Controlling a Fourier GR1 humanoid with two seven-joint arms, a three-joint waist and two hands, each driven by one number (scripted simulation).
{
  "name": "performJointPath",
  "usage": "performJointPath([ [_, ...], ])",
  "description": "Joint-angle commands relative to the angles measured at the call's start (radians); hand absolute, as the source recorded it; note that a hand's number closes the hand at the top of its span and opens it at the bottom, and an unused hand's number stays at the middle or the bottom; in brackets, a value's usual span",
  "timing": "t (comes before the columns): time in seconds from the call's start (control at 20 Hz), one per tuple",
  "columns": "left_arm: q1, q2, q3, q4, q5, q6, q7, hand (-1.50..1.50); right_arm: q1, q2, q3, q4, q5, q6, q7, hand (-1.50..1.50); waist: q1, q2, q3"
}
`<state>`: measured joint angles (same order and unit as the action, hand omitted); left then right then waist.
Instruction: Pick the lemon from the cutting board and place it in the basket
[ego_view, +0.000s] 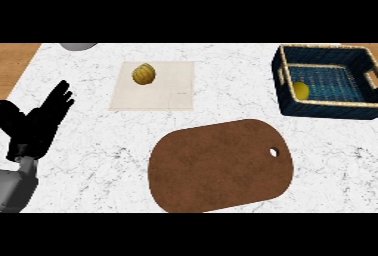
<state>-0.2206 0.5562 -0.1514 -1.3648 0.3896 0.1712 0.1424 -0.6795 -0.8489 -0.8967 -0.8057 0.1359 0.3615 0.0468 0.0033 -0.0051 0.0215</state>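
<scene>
A small yellow lemon (300, 90) lies inside the dark blue woven basket (284, 80) at the back right, against its left wall. The brown rounded cutting board (221, 165) with a small hole near its right edge lies in the middle front, and nothing is on it. My left hand (40, 120) stands open at the left edge, fingers up, resting, well away from the board and the basket. My right hand does not show.
A beige square mat (159, 92) lies behind the board with a ridged yellow-brown oval thing (144, 74) on it. A grey rounded object (77, 46) peeks in at the top left. The white marble counter ends at a wooden strip (15, 62) on the left.
</scene>
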Motion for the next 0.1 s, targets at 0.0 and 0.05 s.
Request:
performJointPath([
  [0.0, 0.018, -0.043, -0.012, -0.002, -0.016, 0.031, -0.001, 0.00, 0.082, -0.150, -0.045, 0.129, -0.053, 0.195, -0.077, -1.50, -0.006, 0.010, -0.018],
  [0.05, -0.022, -0.013, 0.025, 0.047, 0.007, -0.011, -0.011, 0.00, 0.098, -0.170, -0.058, 0.179, -0.050, 0.191, -0.116, -1.50, -0.006, 0.014, -0.018],
])
